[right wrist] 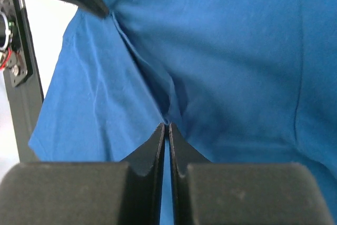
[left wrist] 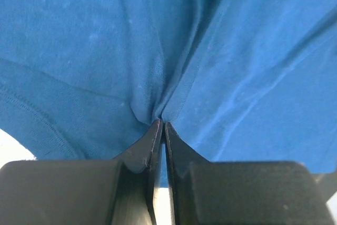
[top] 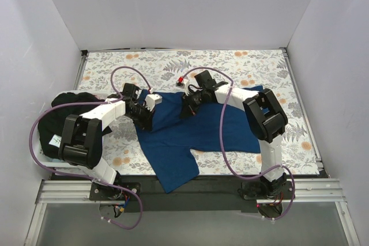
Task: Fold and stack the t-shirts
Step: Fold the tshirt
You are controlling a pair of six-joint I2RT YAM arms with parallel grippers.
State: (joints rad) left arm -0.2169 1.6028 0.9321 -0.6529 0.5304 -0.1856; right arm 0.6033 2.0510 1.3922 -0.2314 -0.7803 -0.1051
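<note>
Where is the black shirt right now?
In the top view, the black shirt lies bunched at the far left, partly under the left arm, apart from the blue shirt.

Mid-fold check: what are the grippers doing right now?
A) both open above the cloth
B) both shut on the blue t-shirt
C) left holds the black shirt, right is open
B: in the wrist views the left gripper and right gripper are closed, with fabric of the blue t-shirt puckered at their tips.
</note>
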